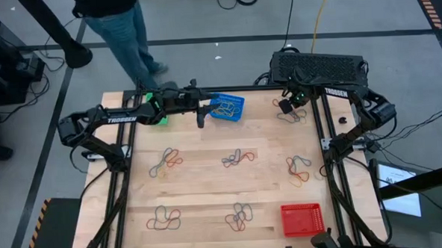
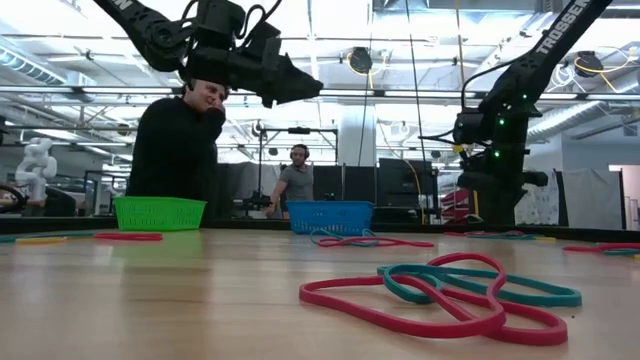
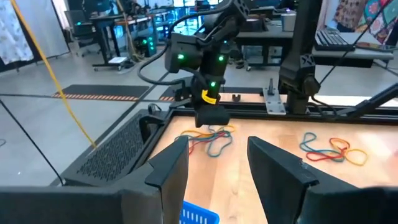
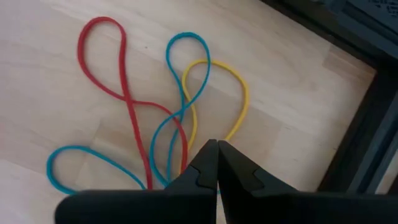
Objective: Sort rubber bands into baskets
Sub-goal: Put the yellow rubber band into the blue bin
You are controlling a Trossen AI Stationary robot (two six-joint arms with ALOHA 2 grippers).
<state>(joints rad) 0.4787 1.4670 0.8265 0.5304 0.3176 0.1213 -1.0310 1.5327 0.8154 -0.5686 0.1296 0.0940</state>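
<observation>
Thin rubber bands (image 1: pixel 167 159) in red, blue and yellow lie in scattered clusters on the wooden table (image 1: pixel 209 184). The right tool (image 4: pixel 217 163) hovers pinched together over one tangle (image 4: pixel 149 112) near the far right corner. The left tool (image 1: pixel 200 117) hangs partly open just beside the blue plastic mesh basket (image 1: pixel 228 107).
</observation>
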